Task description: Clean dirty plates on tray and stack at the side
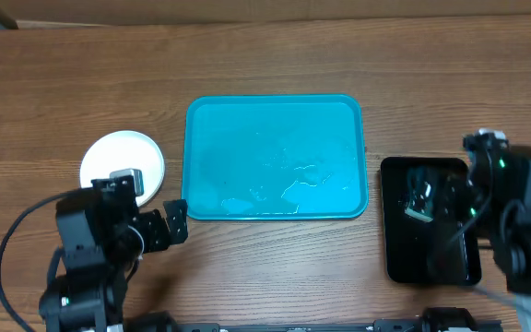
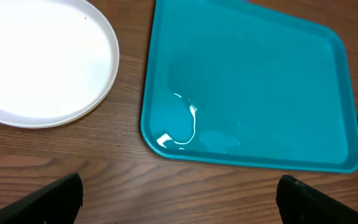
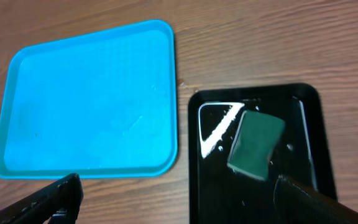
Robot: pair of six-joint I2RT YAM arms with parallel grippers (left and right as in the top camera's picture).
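The turquoise tray (image 1: 275, 157) lies in the middle of the table with no plates on it, only a wet sheen near its front (image 2: 185, 124). A white plate (image 1: 123, 161) sits on the wood to the tray's left; it looks clean apart from a tiny orange speck (image 2: 84, 17). I cannot tell whether more plates lie under it. My left gripper (image 2: 179, 202) hovers open over bare wood in front of the tray's near left corner, holding nothing. The right gripper (image 3: 179, 199) is open and empty over the left edge of the black tray (image 3: 204, 186).
The smaller black tray (image 1: 395, 240) lies right of the turquoise one, wet, with a dark green sponge (image 3: 257, 144) lying in it. The right arm (image 1: 510, 212) stands over its right side. Bare wood runs along the far side of the table.
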